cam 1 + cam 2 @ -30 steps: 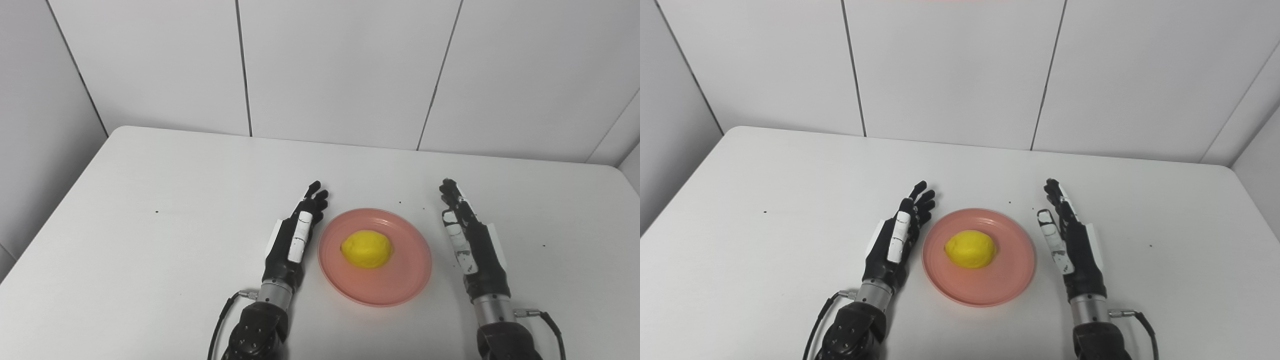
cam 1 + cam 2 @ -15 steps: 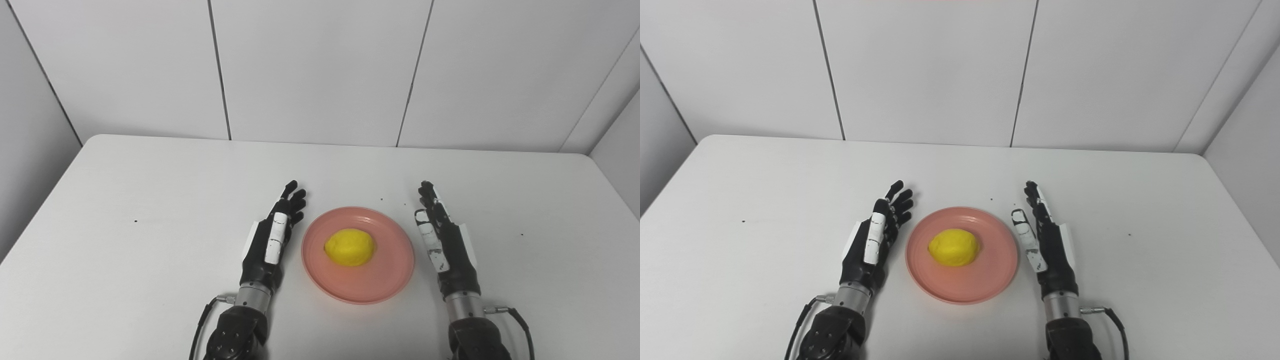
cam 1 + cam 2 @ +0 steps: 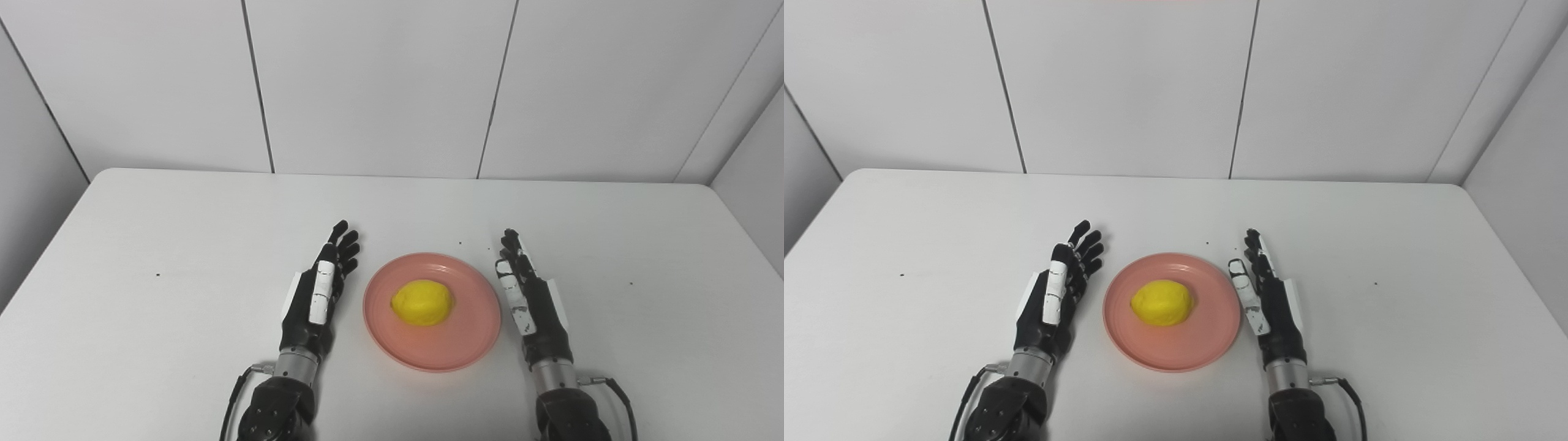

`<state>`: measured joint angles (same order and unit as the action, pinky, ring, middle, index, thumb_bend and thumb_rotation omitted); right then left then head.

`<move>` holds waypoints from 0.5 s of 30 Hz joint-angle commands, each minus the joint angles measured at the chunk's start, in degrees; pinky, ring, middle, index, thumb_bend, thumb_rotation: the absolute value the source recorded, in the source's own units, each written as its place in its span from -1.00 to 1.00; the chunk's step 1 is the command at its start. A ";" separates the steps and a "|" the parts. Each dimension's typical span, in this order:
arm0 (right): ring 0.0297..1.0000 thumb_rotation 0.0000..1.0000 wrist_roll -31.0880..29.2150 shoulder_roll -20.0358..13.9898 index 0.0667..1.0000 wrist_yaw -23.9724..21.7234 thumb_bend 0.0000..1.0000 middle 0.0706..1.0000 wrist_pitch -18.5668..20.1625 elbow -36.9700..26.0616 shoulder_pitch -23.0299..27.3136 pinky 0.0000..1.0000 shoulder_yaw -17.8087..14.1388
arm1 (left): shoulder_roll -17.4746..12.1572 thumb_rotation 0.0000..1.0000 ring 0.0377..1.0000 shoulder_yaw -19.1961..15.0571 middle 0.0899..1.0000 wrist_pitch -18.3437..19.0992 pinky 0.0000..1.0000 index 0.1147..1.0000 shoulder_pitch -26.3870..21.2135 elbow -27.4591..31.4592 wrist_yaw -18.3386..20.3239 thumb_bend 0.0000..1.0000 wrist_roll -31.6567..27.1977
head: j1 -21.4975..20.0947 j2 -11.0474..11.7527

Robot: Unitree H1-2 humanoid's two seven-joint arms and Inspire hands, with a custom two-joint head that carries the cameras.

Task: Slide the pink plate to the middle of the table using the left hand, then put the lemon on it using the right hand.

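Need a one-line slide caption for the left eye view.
Lemon resting on the pink plate mid-table, flanked by the open left hand and open right hand.

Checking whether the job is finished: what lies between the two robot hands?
The pink plate with the lemon on it lies between the open left robot hand and right robot hand; both views show this.

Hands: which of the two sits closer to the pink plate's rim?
The right hand: its thumb side nearly meets the rim of the pink plate. The left hand leaves a clear strip of white table between itself and the plate.
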<state>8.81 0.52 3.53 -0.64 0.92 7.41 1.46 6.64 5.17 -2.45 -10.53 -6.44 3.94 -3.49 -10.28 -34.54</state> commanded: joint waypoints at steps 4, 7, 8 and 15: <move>0.90 1.00 -0.03 0.39 0.90 0.87 0.58 0.90 -3.02 -1.49 2.06 0.97 -0.07 | -0.14 1.00 0.87 0.30 0.86 -1.29 0.87 0.85 -0.59 0.68 0.55 0.51 0.06 | 0.37 -0.02; 0.91 1.00 -0.09 0.41 0.90 0.87 0.58 0.90 -2.78 -1.87 1.99 0.98 -0.08 | -0.18 1.00 0.86 0.28 0.85 -1.42 0.87 0.84 -0.66 0.38 0.55 0.52 0.11 | 0.41 -0.01; 0.90 1.00 0.08 0.39 0.90 0.98 0.57 0.90 -2.86 -2.04 1.88 0.97 -0.03 | -0.18 1.00 0.86 0.30 0.85 -1.24 0.87 0.84 -0.67 0.49 0.56 0.52 0.11 | 0.41 -0.01; 0.89 1.00 -0.08 0.51 0.88 1.31 0.56 0.88 -3.82 -2.16 1.42 0.96 -0.13 | -0.27 1.00 0.87 0.32 0.85 -1.23 0.88 0.85 -0.66 0.49 0.50 0.51 0.28 | 0.40 0.05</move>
<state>8.73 0.61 4.06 -0.68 0.84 7.44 1.48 6.59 5.22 -2.46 -10.54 -6.50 3.93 -3.38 -9.93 -34.54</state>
